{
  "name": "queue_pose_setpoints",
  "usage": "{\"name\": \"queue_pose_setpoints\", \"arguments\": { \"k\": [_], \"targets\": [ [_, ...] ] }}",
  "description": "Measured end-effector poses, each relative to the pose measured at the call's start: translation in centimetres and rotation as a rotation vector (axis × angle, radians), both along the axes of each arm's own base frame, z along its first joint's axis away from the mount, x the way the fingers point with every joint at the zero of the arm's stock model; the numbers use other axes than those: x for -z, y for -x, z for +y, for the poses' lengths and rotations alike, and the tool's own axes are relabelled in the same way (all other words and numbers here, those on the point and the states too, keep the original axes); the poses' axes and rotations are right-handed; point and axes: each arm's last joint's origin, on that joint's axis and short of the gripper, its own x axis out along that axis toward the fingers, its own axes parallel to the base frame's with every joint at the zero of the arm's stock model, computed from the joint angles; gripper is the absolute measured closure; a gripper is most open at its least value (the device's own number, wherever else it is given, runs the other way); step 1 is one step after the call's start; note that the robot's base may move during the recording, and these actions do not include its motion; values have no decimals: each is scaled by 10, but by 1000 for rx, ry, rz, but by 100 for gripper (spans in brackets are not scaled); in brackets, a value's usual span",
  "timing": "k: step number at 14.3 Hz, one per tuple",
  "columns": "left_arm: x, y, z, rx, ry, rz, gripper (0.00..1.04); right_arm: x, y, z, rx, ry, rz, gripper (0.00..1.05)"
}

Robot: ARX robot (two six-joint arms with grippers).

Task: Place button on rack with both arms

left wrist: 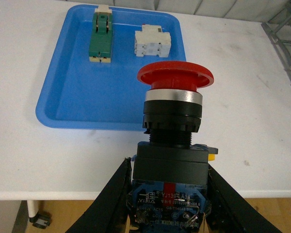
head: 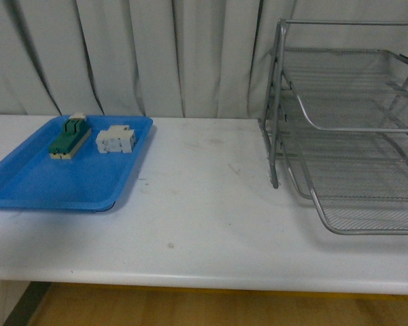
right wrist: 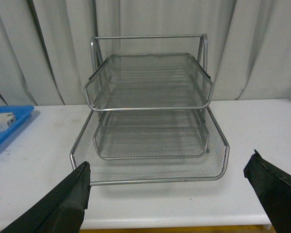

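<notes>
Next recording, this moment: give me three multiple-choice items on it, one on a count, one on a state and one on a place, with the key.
1. How many items lie in the blue tray? A one; B two; C four.
2. The right gripper is: A open, nothing between its fingers; B shut on a block; C shut on the tray's rim.
3. Where is the button? A in the right gripper; B in the blue tray; C in the left gripper.
Key: 1 B, a green-and-cream block and a white block are all it holds. 2 A, its fingers stand wide apart before the rack. 3 C, the left wrist view shows the fingers clamped on the button's dark body.
</notes>
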Motion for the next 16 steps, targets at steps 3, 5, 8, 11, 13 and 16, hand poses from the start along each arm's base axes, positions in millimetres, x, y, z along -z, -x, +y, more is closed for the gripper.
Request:
{"name": "queue_pose_setpoints", "arguments": {
  "k": [3,5,8,11,13,16],
  "targets": [
    [1,-1,-5,6,7,-8,69,0,0,0,-1,0,-2,6],
    [2,-1,-10,25,9,-10,69,0,0,0,0,0,0,6],
    [4,-1,-12,28,5,-5,69,0,0,0,0,0,0,6],
    [4,-1,-14,34,6,-4,69,0,0,0,0,0,0,6],
    [5,-1,-14,32,4,-1,69,0,0,0,0,0,3,6],
    [8,-10,-35,93,-4,19,69,0,0,0,3,0,5,6]
  ]
}}
